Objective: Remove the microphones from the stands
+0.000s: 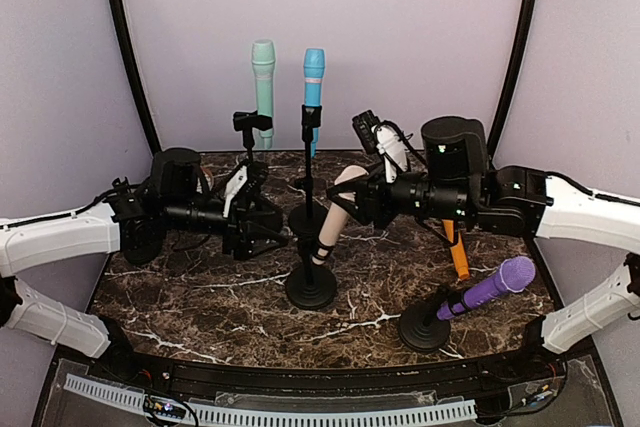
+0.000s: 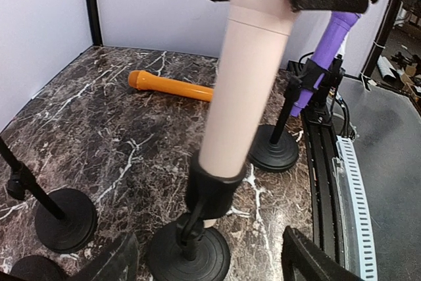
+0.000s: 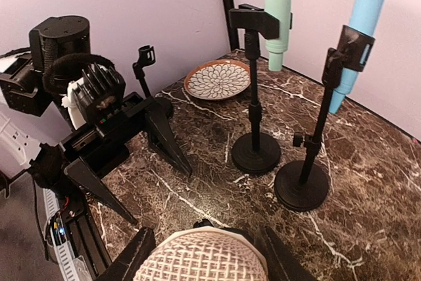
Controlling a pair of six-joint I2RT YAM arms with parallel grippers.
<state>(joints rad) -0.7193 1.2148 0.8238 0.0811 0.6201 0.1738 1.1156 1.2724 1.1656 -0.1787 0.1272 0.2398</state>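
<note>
A beige microphone (image 1: 335, 215) leans to the right in the clip of a black stand (image 1: 311, 288) at the table's middle. Its lower end sits in the clip (image 2: 212, 192). My right gripper (image 1: 356, 197) is shut on the microphone's upper part, just below the mesh head (image 3: 200, 260), with a finger on each side. My left gripper (image 1: 268, 224) is open and empty, just left of the stand. Its fingers (image 2: 117, 262) are still short of the stand, above the table, without touching it.
A teal microphone (image 1: 263, 77) and a blue microphone (image 1: 314, 87) stand upright in stands at the back. A purple microphone (image 1: 495, 287) leans in a stand at the front right. An orange microphone (image 1: 455, 247) lies on the table. A patterned plate (image 3: 217, 78) sits at the back left.
</note>
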